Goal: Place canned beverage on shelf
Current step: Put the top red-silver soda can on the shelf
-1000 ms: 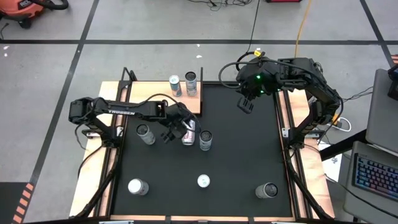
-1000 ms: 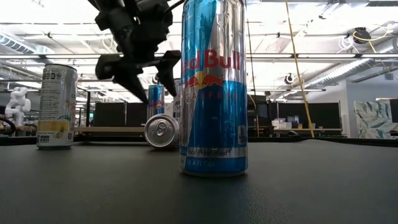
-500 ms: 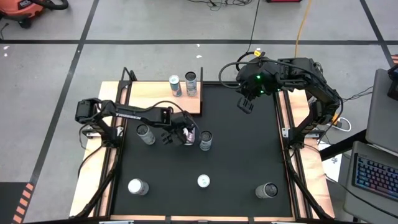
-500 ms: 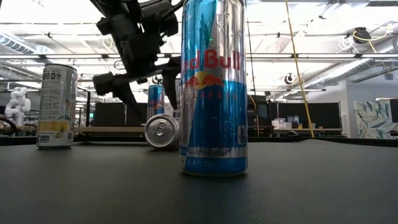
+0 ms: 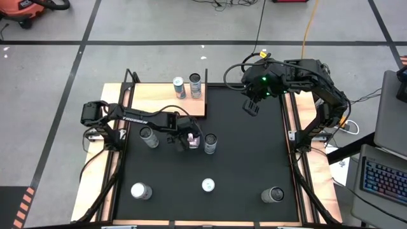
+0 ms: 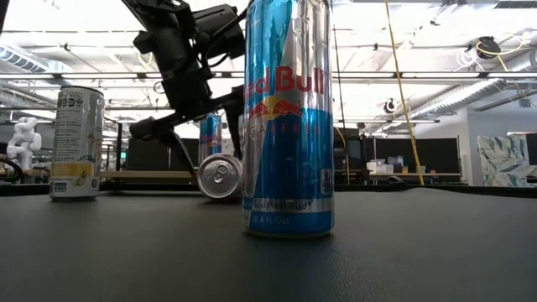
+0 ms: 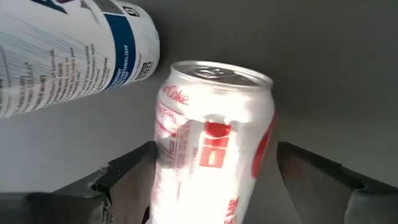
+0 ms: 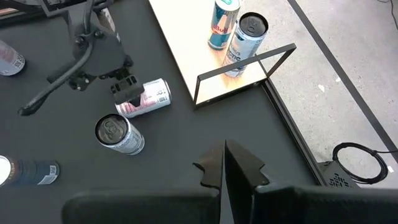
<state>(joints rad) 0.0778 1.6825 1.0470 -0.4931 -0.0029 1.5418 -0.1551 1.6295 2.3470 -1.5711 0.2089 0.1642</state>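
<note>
A silver-and-red can (image 7: 214, 137) lies on its side on the black mat (image 5: 241, 159), beside an upright can (image 5: 210, 143). My left gripper (image 5: 191, 138) is open and low over the lying can, with one finger (image 7: 127, 177) on each long side of it. The light-wood shelf (image 5: 159, 102) stands at the mat's far left corner, and two cans (image 5: 179, 87) (image 5: 195, 83) stand upright on it. My right gripper (image 5: 252, 105) hangs shut and raised over the mat's far right part, holding nothing. My left gripper slants down from the table's left side, and its fingers lie across the can at mid-length. One finger (image 7: 140, 168) stands right at the can's wall, the other (image 7: 311, 171) a gap away. Whether either finger touches the can, I cannot tell.
More cans stand upright on the mat: one at left (image 5: 149, 137), and three along the near side (image 5: 140, 190) (image 5: 208, 185) (image 5: 273, 194). A tall blue can (image 6: 288, 117) fills the middle of the low view. Thin black uprights (image 8: 245, 68) frame the shelf.
My left gripper has sunk toward the lying can and has rolled about its own axis. Its fingers now stand on either side of the can. The can has stayed where it was. The right arm has kept still.
</note>
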